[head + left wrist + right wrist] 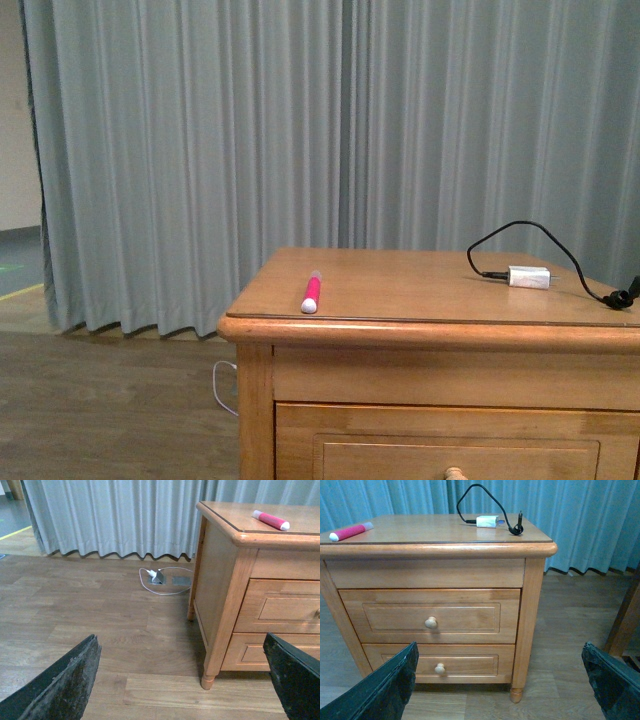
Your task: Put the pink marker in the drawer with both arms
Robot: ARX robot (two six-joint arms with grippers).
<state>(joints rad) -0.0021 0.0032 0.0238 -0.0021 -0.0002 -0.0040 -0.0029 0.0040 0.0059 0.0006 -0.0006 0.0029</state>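
The pink marker (pixel 312 293) lies on the cabinet top near its front left corner, white cap toward the front edge. It also shows in the left wrist view (pixel 270 520) and the right wrist view (pixel 350 531). The upper drawer (pixel 430 616) is shut, with its round knob (pixel 431 623) in the middle; its top edge shows in the front view (pixel 455 440). My left gripper (pixel 185 680) is open and empty, low over the floor left of the cabinet. My right gripper (pixel 502 682) is open and empty, in front of the cabinet's right leg.
A white charger block (pixel 529 277) with a black cable (pixel 545 250) lies on the cabinet top at the right. The lower drawer (pixel 439 665) is shut. A floor socket with a white plug (pixel 158 576) sits left of the cabinet. Grey curtains hang behind.
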